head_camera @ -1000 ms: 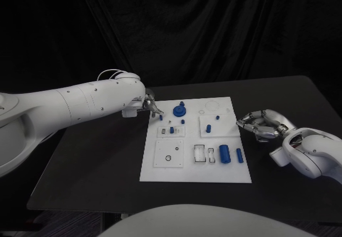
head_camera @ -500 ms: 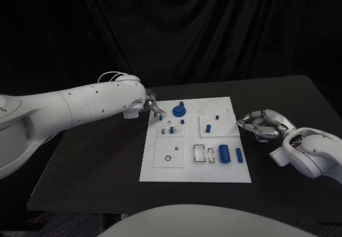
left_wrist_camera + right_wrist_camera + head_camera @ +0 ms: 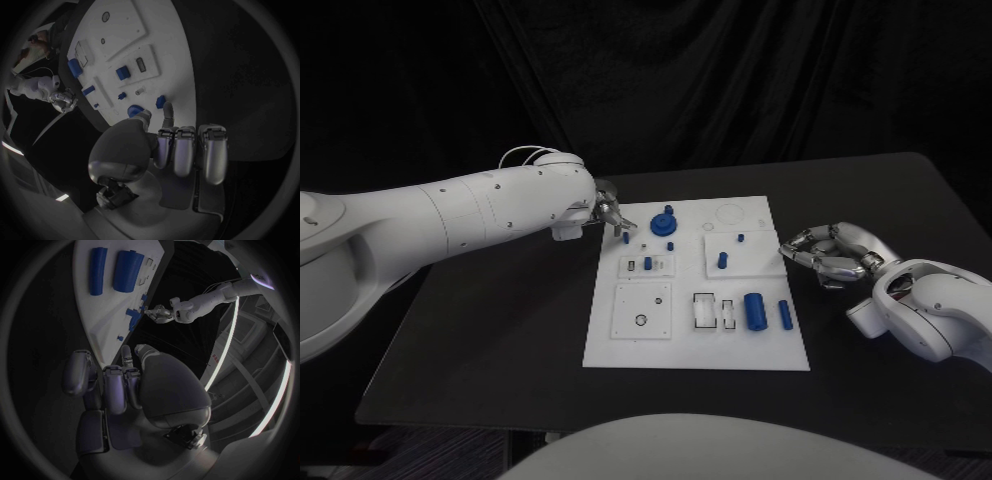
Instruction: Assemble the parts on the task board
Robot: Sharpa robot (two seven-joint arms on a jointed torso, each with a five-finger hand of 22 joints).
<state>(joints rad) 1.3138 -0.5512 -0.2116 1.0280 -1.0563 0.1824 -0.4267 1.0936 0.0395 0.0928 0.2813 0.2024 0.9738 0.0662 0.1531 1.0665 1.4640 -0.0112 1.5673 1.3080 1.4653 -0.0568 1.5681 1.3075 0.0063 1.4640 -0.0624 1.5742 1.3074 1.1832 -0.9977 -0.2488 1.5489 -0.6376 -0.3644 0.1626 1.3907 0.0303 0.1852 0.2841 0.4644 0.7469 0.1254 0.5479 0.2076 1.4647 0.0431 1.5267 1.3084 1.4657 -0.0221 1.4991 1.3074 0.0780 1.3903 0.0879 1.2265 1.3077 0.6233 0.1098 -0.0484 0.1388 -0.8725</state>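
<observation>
The white task board [image 3: 646, 345] lies in the middle of the table. Blue parts on it include a round knob [image 3: 662, 222], a small peg [image 3: 626, 238], a thick cylinder [image 3: 753, 311] and a slim bar [image 3: 785, 315]. My left hand [image 3: 606, 217] hovers at the board's far left corner. Most of its fingers are curled in, and one fingertip [image 3: 167, 108] reaches out right beside the small peg [image 3: 160, 101]; I cannot tell if they touch. My right hand [image 3: 829, 252] sits off the board's right edge, fingers curled, holding nothing.
The black table [image 3: 488, 330] has bare room left of the board and in front of it. Two white blocks [image 3: 704, 310] lie in slots near the thick cylinder. The right wrist view shows the board's edge [image 3: 84, 305] and my left hand [image 3: 161, 312] far off.
My left hand has barely moved beside the small peg. The parts and my right hand have stayed in place.
</observation>
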